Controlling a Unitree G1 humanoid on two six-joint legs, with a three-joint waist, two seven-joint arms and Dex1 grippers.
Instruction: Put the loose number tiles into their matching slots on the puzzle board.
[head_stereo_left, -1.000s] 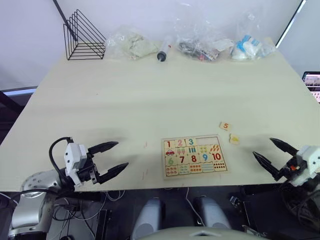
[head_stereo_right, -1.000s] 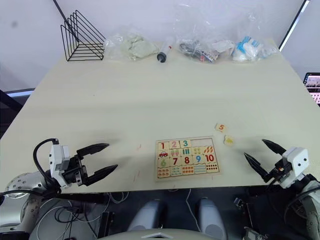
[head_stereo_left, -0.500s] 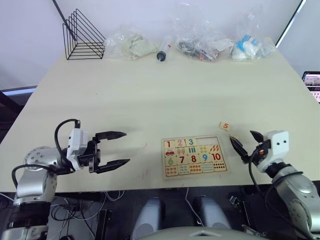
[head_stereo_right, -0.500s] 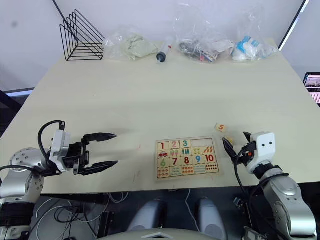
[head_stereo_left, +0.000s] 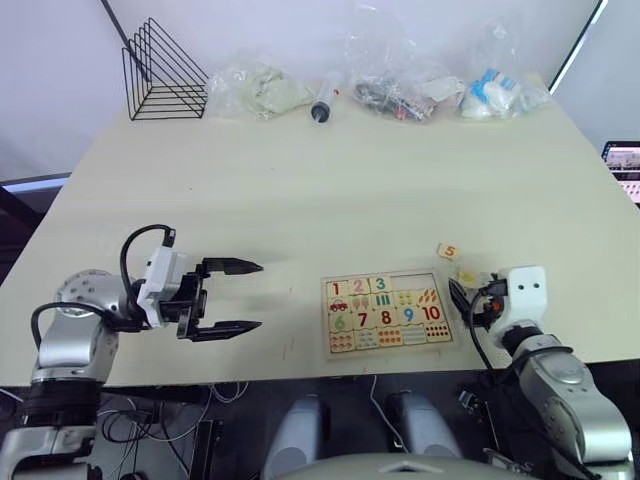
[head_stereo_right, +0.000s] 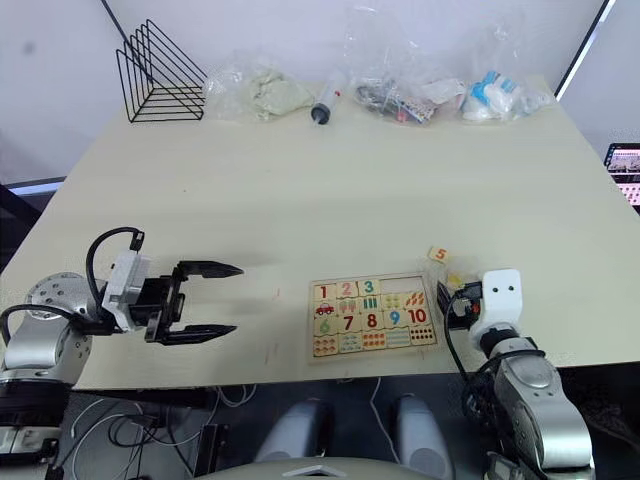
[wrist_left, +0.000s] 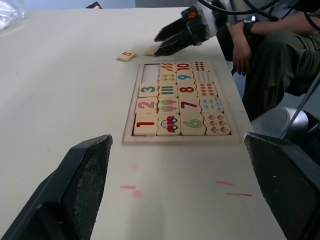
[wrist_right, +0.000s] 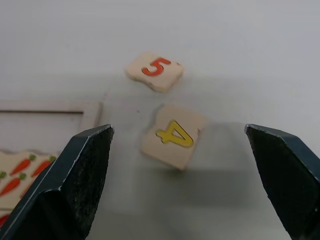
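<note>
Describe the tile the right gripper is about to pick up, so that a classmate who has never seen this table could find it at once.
Start at the puzzle board near the table's front edge, then look just off its far right corner, where two loose tiles lie. It is the tile between the open right gripper fingers, with a yellow 4; its neighbour farther from the robot shows a red 5.

A big pale bench (head_stereo_left: 300, 190) holds everything. At its far edge, on the left, stands a black wire rack (head_stereo_left: 163, 72). Beside it lies a clear bag with something pale inside (head_stereo_left: 262, 90), then a syringe (head_stereo_left: 324, 100), then more clear bags (head_stereo_left: 400, 88), one holding blue and white things (head_stereo_left: 495, 95). A person sits by the bench (wrist_left: 270, 55).
</note>
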